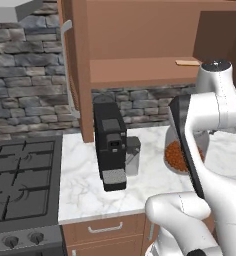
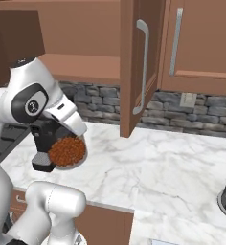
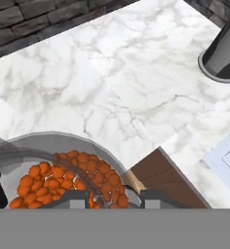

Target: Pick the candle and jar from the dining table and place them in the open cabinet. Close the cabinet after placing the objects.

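The jar (image 3: 63, 175) sits clamped between the jaws.

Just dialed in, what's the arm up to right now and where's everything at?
The gripper is shut on the jar, the glass one with reddish-brown granules, and holds it above the marble counter beside the black coffee machine. The cabinet above stands open, its door swung out. A small tan object lies on the shelf; it may be the candle. The jar is not yet on the shelf and the door is not closed.
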Robot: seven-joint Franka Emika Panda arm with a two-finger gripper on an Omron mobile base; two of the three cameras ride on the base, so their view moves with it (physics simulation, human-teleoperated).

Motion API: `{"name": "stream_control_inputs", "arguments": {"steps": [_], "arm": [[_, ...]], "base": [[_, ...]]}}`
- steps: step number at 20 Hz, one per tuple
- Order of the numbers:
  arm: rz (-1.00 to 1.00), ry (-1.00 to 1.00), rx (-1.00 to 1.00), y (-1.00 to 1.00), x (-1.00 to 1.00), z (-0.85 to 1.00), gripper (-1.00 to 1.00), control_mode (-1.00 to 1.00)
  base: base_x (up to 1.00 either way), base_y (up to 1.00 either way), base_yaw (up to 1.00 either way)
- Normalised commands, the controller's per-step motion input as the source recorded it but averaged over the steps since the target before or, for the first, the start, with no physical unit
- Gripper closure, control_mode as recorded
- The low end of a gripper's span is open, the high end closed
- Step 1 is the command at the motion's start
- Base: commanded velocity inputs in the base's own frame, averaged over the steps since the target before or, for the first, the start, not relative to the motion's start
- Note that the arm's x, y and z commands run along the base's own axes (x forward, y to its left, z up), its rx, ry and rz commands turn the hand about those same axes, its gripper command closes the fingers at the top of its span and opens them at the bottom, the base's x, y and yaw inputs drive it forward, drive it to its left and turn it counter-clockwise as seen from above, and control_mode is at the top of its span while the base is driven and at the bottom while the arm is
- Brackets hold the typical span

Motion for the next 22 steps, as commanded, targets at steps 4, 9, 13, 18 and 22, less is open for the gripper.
{"name": "stream_control_inputs", "arguments": {"steps": [4, 9, 13, 18, 22], "arm": [[0.00, 0.07, 0.00, 0.00, 0.19, 0.00, 1.00, -1.00], [0.00, 0.00, 0.00, 0.00, 0.03, 0.14, 1.00, -1.00], [0.00, 0.01, 0.00, 0.00, 0.00, 0.30, 1.00, -1.00], [0.05, -0.04, 0.00, -0.02, 0.00, 0.45, 1.00, -1.00], [0.11, -0.10, 0.00, -0.07, -0.15, 0.43, 1.00, -1.00]], "base": [[0.00, 0.00, 0.00], [0.00, 0.00, 0.00], [0.00, 0.00, 0.00], [0.00, 0.00, 0.00], [0.00, 0.00, 0.00]]}}
